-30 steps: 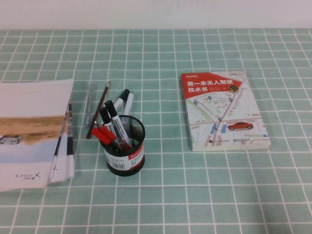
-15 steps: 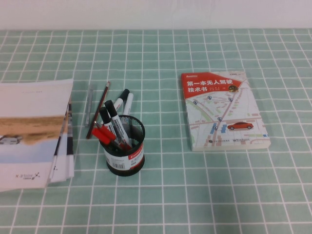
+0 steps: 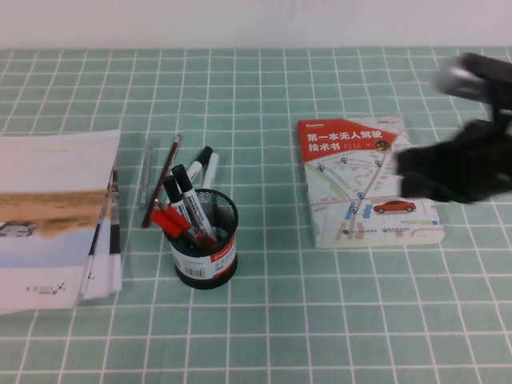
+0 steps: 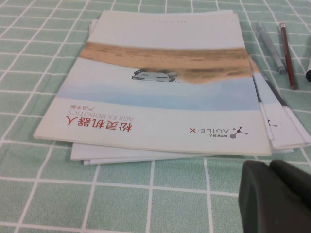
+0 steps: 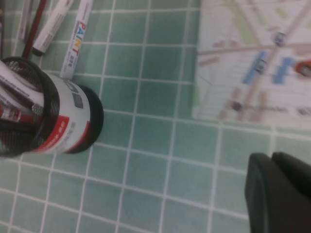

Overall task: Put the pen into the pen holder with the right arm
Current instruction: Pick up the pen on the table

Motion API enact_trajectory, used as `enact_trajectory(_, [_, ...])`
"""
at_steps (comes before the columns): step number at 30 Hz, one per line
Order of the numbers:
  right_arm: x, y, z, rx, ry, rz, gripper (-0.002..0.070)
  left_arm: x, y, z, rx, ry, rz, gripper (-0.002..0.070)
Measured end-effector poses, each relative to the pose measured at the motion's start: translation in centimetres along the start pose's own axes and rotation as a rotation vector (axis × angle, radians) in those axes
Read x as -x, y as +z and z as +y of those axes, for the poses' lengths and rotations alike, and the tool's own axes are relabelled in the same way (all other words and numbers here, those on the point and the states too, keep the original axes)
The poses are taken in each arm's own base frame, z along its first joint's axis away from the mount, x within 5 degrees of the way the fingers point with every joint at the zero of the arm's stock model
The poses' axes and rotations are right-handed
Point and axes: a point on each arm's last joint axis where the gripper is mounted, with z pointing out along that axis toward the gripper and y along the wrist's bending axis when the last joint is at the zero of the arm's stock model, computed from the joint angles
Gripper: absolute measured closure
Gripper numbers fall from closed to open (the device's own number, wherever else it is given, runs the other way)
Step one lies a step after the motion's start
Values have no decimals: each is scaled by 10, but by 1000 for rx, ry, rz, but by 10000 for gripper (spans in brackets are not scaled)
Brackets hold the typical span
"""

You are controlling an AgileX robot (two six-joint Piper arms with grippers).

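The pen holder (image 3: 206, 244), a black mesh cup with a red-and-white band, stands left of centre and holds several black-capped and red markers. It also shows in the right wrist view (image 5: 53, 119). The pen (image 3: 212, 170), a white marker, lies flat on the cloth just behind the holder, beside a black-capped marker; in the right wrist view (image 5: 77, 41) its barrel carries print. My right gripper (image 3: 406, 174) is shut and empty, blurred, above the book's right part, far right of the pen. My left gripper (image 4: 277, 194) is shut and empty by the magazines.
A red-and-white book (image 3: 364, 184) lies right of centre under the right arm. A stack of magazines (image 3: 52, 212) lies at the left edge. A dark-red pencil (image 3: 162, 180) and a grey pen (image 3: 146, 172) lie between the stack and the holder.
My right arm has come into the high view from the right edge and now hangs over the book. Nothing on the table has moved.
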Motion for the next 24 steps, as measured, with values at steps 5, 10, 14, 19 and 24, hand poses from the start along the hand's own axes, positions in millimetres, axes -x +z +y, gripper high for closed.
enact_trajectory(5, [33, 55, 42, -18, -88, 85, 696, 0, 0, 0, 0, 0, 0, 679])
enact_trajectory(10, [63, 110, 81, 8, -144, 140, 696, 0, 0, 0, 0, 0, 0, 679])
enact_trajectory(14, [84, 156, 106, 22, -192, 157, 696, 0, 0, 0, 0, 0, 0, 679])
enact_trajectory(19, [98, 197, 122, 21, -191, 172, 685, 0, 0, 0, 0, 0, 0, 679])
enact_trajectory(24, [103, 225, 134, 39, -184, 143, 582, 0, 0, 0, 0, 0, 0, 679])
